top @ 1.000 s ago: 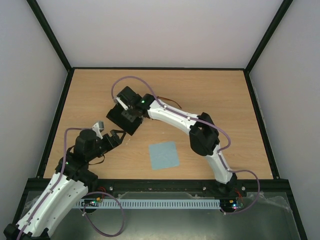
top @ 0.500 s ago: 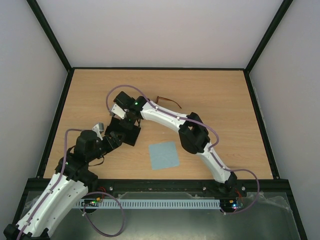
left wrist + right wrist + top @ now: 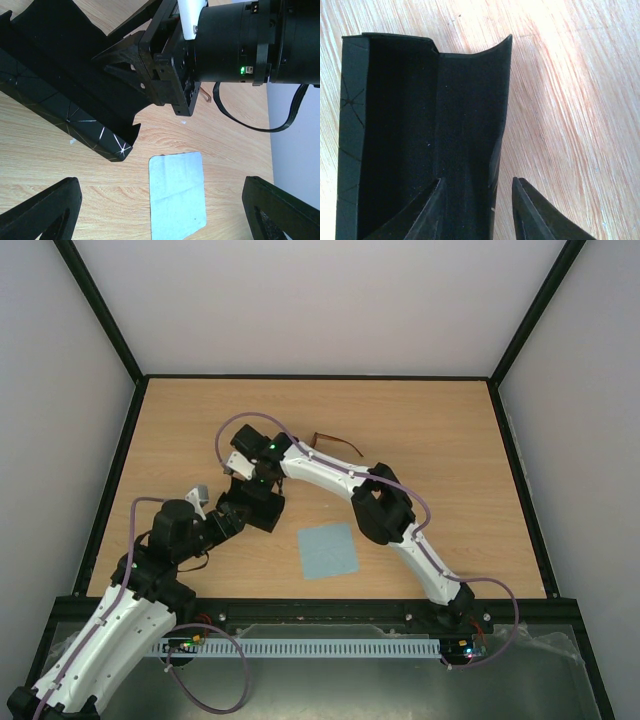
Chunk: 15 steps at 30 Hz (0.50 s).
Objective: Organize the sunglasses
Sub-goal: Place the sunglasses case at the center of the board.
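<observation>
The sunglasses [image 3: 336, 444], thin and brown, lie on the table behind my right arm, partly hidden by it. A black oblong case [image 3: 258, 507] lies open left of centre; it also shows in the left wrist view [image 3: 60, 95] and the right wrist view [image 3: 400, 125]. My right gripper [image 3: 254, 483] is open above the case, its jaws straddling the edge of the case's flap [image 3: 477, 210] without closing on it. My left gripper [image 3: 228, 521] is open and empty just near-left of the case, above the table [image 3: 165, 220].
A light blue-grey cloth [image 3: 328, 550] lies flat near the front centre, also in the left wrist view [image 3: 177, 192]. Black frame rails border the wooden table [image 3: 440, 440]. The right arm stretches across the table's middle.
My right gripper and the case have shifted toward the near-left, closer to my left gripper. More of the sunglasses shows behind the right arm.
</observation>
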Each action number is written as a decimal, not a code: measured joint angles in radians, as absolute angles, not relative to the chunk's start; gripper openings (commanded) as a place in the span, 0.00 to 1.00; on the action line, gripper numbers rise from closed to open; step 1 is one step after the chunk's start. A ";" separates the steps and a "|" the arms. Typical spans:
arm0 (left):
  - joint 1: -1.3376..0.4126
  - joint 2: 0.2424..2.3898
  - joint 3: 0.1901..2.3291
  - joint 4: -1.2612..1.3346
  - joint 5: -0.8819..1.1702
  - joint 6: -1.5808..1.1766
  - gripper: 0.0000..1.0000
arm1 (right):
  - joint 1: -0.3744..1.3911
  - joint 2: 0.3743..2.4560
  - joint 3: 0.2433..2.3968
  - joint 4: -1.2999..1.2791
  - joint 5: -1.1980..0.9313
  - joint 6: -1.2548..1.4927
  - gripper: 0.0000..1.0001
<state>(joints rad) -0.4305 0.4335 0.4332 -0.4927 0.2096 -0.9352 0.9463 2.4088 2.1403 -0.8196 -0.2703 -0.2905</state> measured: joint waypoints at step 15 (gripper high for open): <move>-0.430 0.435 0.458 -0.495 0.206 -0.935 0.91 | 0.926 2.306 2.069 -0.770 -0.121 -0.148 0.67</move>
